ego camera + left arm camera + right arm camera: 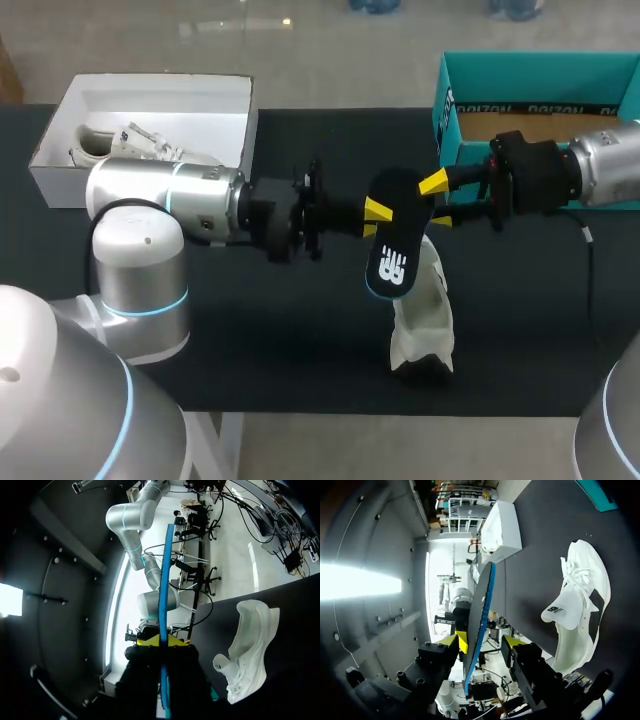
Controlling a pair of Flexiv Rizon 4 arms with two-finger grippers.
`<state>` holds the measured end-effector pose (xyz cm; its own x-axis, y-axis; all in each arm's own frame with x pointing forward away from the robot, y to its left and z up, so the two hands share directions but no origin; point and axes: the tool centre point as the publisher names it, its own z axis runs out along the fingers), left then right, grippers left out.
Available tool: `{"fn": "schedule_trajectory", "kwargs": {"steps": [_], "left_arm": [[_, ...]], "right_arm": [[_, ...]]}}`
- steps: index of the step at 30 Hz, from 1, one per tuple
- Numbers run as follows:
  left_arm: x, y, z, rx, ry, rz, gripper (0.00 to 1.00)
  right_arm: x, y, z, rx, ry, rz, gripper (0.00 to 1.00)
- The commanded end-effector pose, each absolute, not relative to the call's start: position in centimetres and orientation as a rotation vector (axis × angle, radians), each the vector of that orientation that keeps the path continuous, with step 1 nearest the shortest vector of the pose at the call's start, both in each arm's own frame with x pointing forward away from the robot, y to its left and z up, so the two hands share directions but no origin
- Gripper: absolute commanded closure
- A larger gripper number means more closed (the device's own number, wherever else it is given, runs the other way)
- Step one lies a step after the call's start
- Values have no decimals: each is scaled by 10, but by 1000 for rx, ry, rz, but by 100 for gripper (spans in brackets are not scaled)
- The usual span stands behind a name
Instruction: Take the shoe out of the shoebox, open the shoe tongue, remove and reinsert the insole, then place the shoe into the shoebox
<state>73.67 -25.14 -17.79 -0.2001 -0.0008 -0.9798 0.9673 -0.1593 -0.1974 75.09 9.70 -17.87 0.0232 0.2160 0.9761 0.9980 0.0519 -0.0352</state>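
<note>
A dark insole [392, 262] with a blue edge is held above the black tabletop [300, 330], clamped between the two yellow-tipped fingers of the left tool [372, 218], which is brought in from the left side in the head view. In the left wrist view the insole is seen edge-on, rising straight out from between the closed fingertips.

The right tool [437, 202] is positioned opposite, reaching in from the right, with its fingers spread. In the right wrist view the insole is seen standing between those fingers: one yellow tip is shown right against the insole's face, while the other is kept apart from it, so no grip is made by this tool.

The white shoe [425, 315] is left lying on the tabletop just below the two tools, outside both boxes. Its tongue is seen turned outward from the opening in the right wrist view.

A teal shoebox [520, 75] is set open at the far right corner of the tabletop, behind the right arm. A white box [160, 100] is placed at the far left corner, and a second shoe [130, 143], also white, is seen lying inside it.
</note>
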Motion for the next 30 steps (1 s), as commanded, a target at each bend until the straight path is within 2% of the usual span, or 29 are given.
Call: {"fn": "schedule_trajectory", "kwargs": {"steps": [1, 5, 8, 10, 30], "left_arm": [[734, -247, -179, 1209, 1262, -1486, 100], [733, -247, -181, 1214, 1265, -1491, 100], [733, -247, -181, 1217, 1268, -1494, 100], [733, -247, -181, 1214, 1272, -1496, 100], [728, -238, -178, 1217, 1295, -1479, 100]], "right_arm": [[732, 67, -157, -1386, -1441, -1024, 0], [727, 45, -141, -1406, -1679, -871, 0], [720, 37, -129, -1480, -2064, -475, 0], [723, 25, -130, -1763, -2032, -226, 0], [724, 20, -126, -1782, -2031, -238, 0]]}}
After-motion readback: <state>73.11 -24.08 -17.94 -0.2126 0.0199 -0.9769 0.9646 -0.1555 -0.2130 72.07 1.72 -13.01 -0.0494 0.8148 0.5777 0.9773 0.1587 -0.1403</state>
